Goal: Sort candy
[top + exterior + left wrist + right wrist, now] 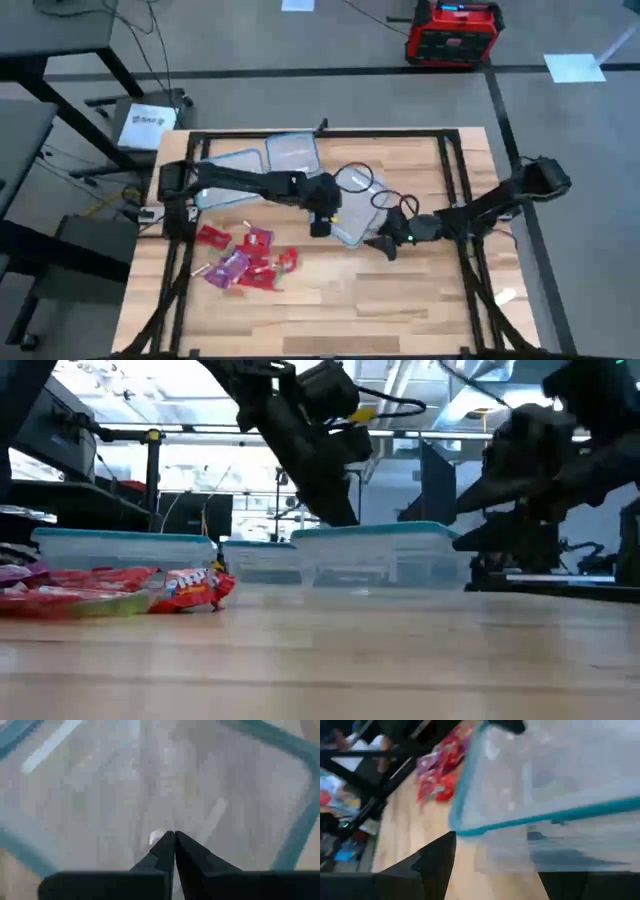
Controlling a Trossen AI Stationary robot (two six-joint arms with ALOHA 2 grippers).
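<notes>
The candy (245, 262) is a pile of small red, pink and purple wrapped pieces lying on the wooden table, left of centre. It also shows in the low view (190, 588) and the right wrist view (437, 770). A clear tub with a bluish rim (358, 210) stands at mid-table. My left gripper (174, 834) is shut and points down over the tub's open inside (340, 518). My right gripper (495, 865) is open at the tub's near right corner (388, 248). My left gripper shows no touch on the tub, with its shut tips above the tub's floor. My right gripper has its open fingers (440, 855) on either side of the tub's corner rim (470, 827). I cannot tell whether they touch it.
Two more clear tubs (228, 170) (293, 152) stand at the far left of the table. Black frame rails (450, 170) border the tabletop, and the arms' cables loop above the central tub. Bare wood (350, 310) stretches along the near side. A red box (452, 32) sits on the floor beyond.
</notes>
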